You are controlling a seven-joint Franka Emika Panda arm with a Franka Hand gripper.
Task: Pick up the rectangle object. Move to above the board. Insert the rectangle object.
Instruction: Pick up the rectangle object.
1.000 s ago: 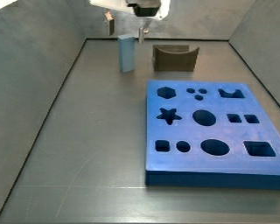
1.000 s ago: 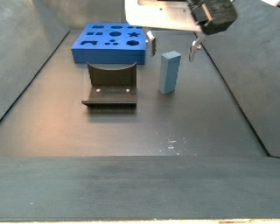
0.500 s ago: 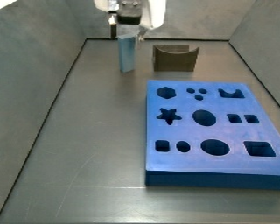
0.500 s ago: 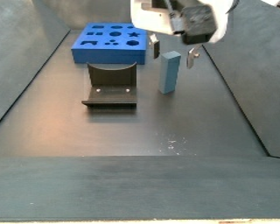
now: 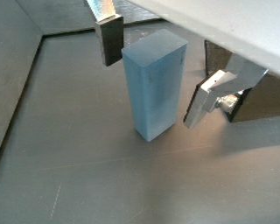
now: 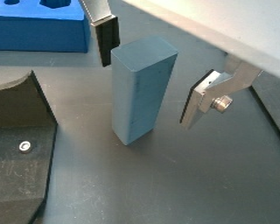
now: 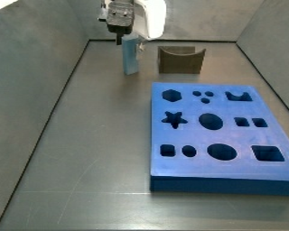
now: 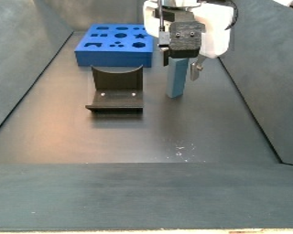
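- On the dark floor, the fixture (image 8: 114,91) sat left of the block, with the board (image 8: 113,44) behind it.
- The rectangle object (image 6: 140,90) stood upright beside it.
- The gripper (image 6: 154,68) straddled the block, fingers (image 6: 206,96) spread, not touching.

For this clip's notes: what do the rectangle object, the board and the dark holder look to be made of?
Rectangle object: pale blue, matte, sharp-edged, probably plastic or printed; it stands upright between the open tool fingers, untouched. Board: bright blue, thick, uniform matte with clean cut-outs, likely the same kind of plastic, though foam is possible. Holder: dark brown, dull, with a small screw in a wrist view; plastic or coated metal.
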